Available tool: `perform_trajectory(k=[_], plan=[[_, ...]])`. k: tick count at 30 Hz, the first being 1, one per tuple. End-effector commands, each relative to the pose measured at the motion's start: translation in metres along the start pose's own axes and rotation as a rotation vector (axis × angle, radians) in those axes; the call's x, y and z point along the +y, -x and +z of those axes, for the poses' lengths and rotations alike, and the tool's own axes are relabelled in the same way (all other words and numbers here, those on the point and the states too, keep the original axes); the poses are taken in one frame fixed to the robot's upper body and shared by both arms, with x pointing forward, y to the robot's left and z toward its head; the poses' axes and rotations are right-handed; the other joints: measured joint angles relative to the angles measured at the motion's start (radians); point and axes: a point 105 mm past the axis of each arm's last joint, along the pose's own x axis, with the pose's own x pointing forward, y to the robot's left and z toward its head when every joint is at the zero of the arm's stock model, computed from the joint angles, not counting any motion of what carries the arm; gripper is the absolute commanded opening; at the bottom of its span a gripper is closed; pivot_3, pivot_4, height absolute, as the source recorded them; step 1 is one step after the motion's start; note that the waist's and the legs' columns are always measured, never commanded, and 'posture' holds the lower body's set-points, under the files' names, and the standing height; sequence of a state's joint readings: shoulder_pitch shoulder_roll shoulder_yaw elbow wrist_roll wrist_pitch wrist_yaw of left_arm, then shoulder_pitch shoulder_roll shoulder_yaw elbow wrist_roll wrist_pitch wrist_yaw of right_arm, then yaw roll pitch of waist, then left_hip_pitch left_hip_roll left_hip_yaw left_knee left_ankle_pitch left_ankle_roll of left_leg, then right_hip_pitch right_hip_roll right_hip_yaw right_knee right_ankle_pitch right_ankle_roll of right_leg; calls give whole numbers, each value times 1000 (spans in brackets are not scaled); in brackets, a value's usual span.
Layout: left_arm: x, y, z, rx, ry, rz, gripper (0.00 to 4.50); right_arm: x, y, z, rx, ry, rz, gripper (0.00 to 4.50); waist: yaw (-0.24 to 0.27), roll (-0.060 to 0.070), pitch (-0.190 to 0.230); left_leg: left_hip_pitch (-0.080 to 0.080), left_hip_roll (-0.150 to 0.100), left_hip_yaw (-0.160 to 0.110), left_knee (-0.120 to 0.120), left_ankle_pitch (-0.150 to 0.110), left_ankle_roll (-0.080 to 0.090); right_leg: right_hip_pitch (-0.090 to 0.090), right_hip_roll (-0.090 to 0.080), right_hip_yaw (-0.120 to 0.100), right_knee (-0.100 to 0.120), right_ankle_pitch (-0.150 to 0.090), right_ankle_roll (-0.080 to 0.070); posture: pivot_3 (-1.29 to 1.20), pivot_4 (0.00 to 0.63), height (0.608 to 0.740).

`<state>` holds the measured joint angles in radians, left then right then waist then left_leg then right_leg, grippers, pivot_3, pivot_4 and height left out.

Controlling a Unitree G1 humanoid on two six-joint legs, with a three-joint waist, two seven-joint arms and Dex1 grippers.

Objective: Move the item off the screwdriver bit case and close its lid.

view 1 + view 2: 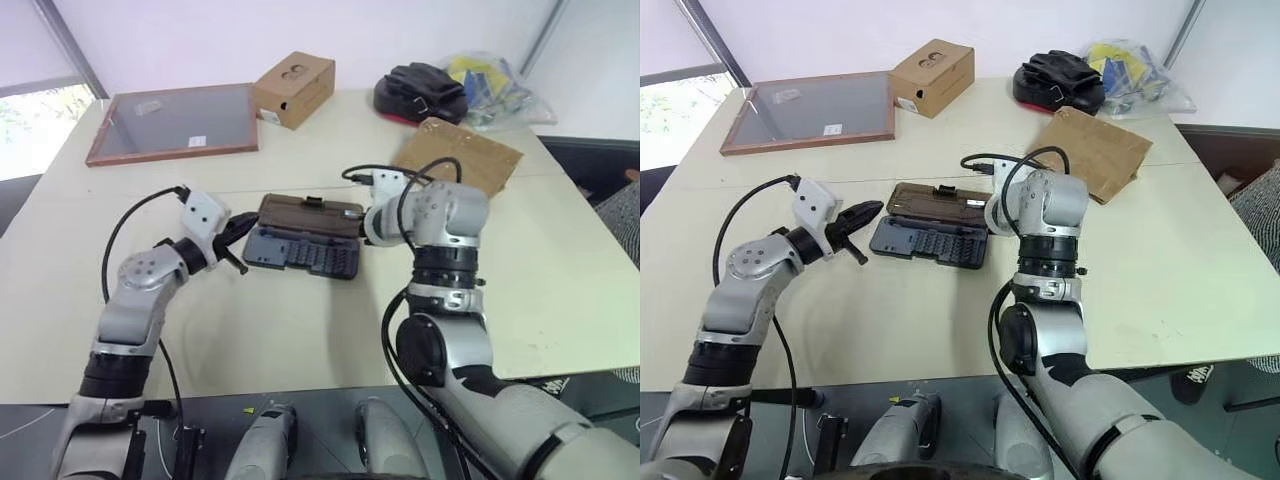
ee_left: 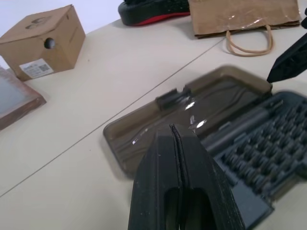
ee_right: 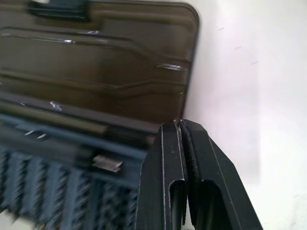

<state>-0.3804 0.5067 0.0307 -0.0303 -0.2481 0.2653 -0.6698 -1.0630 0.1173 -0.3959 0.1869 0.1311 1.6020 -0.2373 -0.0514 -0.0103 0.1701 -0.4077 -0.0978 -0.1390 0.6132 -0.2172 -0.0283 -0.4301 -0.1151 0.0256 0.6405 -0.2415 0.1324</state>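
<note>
A: Looking down over the arms, what did the surface look like?

B: One pale cream table, with a faint seam running across it. A white wall stood behind, and a bright window at about ten o'clock.

A: Any writing you could read?

B: None. The cardboard box carried a small white label, and the wooden-framed glass panel had two stickers, but the print was too small to make out.

A: Counts?

B: One screwdriver bit case, lying open at the table's centre, its grey tray holding rows of bits too fine to count. One lid, smoky brown, folded flat toward twelve o'clock from the tray. One kraft paper bag, off the case, lying flat at about two o'clock from it, well apart. One box with one hole, one framed panel at eleven o'clock, one black-and-red object and one clear plastic bag of coloured items at one o'clock.

A: And the grippers?

B: Two. The left gripper had its fingers pressed together, holding nothing, just at nine o'clock of the case. The right gripper was likewise pinched closed and empty, its tips near the lid's three o'clock corner.
</note>
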Motion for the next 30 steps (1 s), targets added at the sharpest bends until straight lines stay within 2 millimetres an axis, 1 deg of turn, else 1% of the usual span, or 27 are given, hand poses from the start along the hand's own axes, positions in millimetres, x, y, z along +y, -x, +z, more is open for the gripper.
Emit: perform_trajectory(k=[1, 6, 9, 11, 12, 14, 15, 16, 17, 18, 20, 21, 23, 24, 26, 30], plan=[[3, -1, 12, -39, -35, 3, 0, 3, 7, 5, -38, -4, 16, 51, 2, 0, 0, 0, 0, 0, 0, 0, 0, 0, 0, 0, 0, 0, 0, 0, 150, 740], [1, 1, 10, -36, -35, 2, 0, 6, 10, 9, -56, 6, 28, 51, 4, 0, 0, 0, 0, 0, 0, 0, 0, 0, 0, 0, 0, 0, 0, 0, 150, 740], [1, 1, 10, -37, -35, 6, 0, 6, 13, 19, -116, 29, 40, 51, 4, 0, 0, 0, 0, 0, 0, 0, 0, 0, 0, 0, 0, 0, 0, 0, 150, 740], [1, 0, 10, -38, -34, 8, 0, 3, 15, 33, -188, 59, 34, 51, 4, 0, 0, 0, 0, 0, 0, 0, 0, 0, 0, 0, 0, 0, 0, 0, 150, 740], [1, 0, 10, -39, -34, 9, 0, 3, 15, 39, -219, 74, 38, 296, 5, 0, 0, 0, 0, 0, 0, 0, 0, 0, 0, 0, 0, 0, 0, 0, 150, 740], [1, 0, 11, -39, -34, 11, 0, 2, 15, 46, -245, 88, 49, 901, 5, 0, 0, 0, 0, 0, 0, 0, 0, 0, 0, 0, 0, 0, 0, 0, 150, 740], [1, 0, 11, -40, -34, 12, 0, 2, 15, 49, -254, 93, 55, 1321, 4, 0, 0, 0, 0, 0, 0, 0, 0, 0, 0, 0, 0, 0, 0, 0, 150, 740], [2, 0, 11, -40, -35, 14, 0, 2, 14, 55, -281, 111, 51, 1896, 2, 0, 0, 0, 0, 0, 0, 0, 0, 0, 0, 0, 0, 0, 0, 0, 150, 740], [2, 1, 11, -41, -35, 15, 0, 1, 13, 60, -300, 125, 47, 2355, 0, 0, 0, 0, 0, 0, 0, 0, 0, 0, 0, 0, 0, 0, 0, 0, 150, 740], [2, 1, 11, -41, -36, 16, 0, 0, 12, 65, -330, 151, 38, 2970, -1, 0, 0, 0, 0, 1, 0, 0, 0, 0, 0, 0, 0, 0, 0, 0, 150, 740], [2, 0, 11, -42, -36, 18, 0, 5, 12, 79, -472, 250, 77, 3940, -3, 0, 0, 0, 0, 0, 0, 0, 0, 0, 0, 0, 0, 0, 0, 0, 150, 740], [2, 1, 11, -42, -37, 20, 0, 10, 10, 81, -537, 325, 113, 4479, -4, 0, 0, 0, 0, 1, 0, 0, 0, 0, 0, 0, 0, 0, 0, 0, 150, 740], [2, 1, 11, -41, -38, 22, 0, 19, 4, 75, -604, 495, 212, 4479, -7, 0, 0, 0, 0, 1, 0, 0, 0, 0, 0, 0, -1, 0, 0, 0, 150, 740], [2, 1, 11, -41, -38, 23, 0, 22, 0, 70, -611, 543, 257, 4479, -8, 0, 0, 0, 0, 2, 0, 0, 0, 1, 0, 0, -1, 0, 0, 0, 150, 740], [3, 2, 10, -39, -38, 24, 0, 19, -10, 63, -608, 606, 293, 4479, -13, 0, 0, 0, 0, 2, 0, 0, 0, 1, 0, 0, -1, 0, 0, 0, 150, 740], [2, 2, 10, -36, -40, 23, 0, 22, -22, 56, -590, 747, 398, 4479, -17, 0, 0, 0, 0, 1, 0, 0, 0, 1, 0, 0, -1, 0, 0, 0, 150, 740]])
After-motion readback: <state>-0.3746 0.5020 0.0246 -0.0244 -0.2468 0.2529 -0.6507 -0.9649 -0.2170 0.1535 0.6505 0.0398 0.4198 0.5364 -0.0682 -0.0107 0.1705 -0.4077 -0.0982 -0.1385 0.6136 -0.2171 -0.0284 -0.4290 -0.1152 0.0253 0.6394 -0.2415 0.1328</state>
